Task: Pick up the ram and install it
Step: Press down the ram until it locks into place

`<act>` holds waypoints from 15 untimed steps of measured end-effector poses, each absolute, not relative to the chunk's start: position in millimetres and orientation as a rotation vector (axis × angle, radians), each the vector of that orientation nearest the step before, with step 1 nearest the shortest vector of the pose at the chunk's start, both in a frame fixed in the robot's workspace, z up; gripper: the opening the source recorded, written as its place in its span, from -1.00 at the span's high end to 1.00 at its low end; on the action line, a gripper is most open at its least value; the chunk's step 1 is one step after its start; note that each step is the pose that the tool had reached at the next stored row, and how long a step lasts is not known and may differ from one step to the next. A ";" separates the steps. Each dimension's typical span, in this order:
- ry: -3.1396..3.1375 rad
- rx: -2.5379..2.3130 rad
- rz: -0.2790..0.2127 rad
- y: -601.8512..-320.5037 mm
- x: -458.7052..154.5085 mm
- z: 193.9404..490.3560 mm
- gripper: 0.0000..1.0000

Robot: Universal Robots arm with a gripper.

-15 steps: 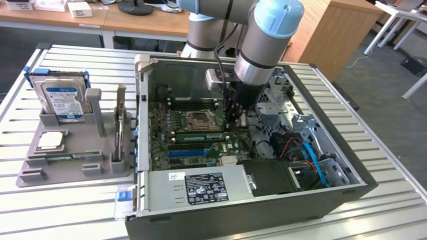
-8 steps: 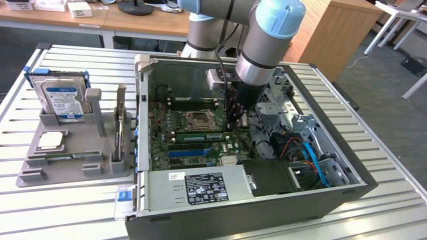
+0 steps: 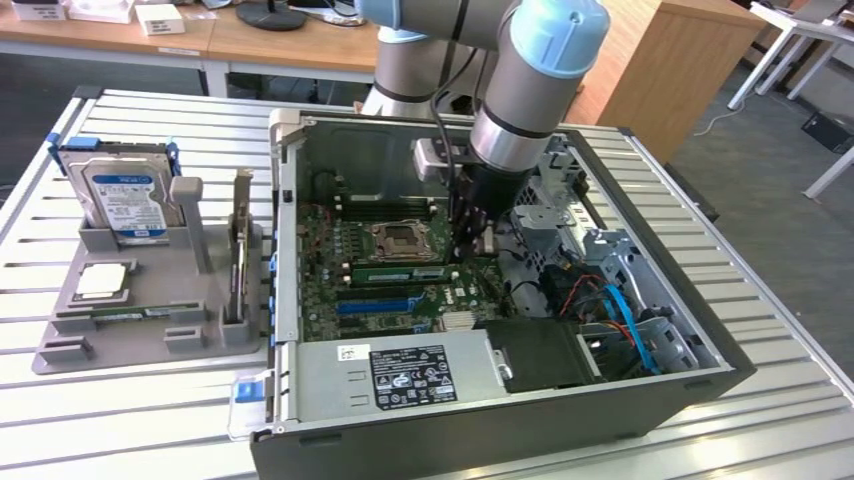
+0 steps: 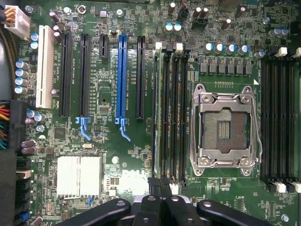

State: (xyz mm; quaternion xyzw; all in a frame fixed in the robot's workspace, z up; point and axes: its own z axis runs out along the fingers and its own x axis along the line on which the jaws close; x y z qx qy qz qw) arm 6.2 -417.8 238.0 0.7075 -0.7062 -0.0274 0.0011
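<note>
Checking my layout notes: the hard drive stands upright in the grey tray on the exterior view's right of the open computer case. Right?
Wrong side. The exterior view shows the hard drive standing upright in the grey tray on that view's left of the open computer case.

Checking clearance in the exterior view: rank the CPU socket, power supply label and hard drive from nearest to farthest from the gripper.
1. CPU socket, just to the exterior view's left of the gripper.
2. Power supply label, at the case's near edge.
3. Hard drive, upright in the tray outside the case.
</note>
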 end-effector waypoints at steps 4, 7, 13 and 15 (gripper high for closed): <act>-2.217 2.221 -0.086 -417.9 6.2 234.6 0.79; -2.217 2.221 -0.086 -417.9 6.2 234.0 0.79; -2.218 2.221 -0.087 -417.9 6.2 229.8 0.79; -2.218 2.222 -0.088 -417.9 6.2 227.9 0.79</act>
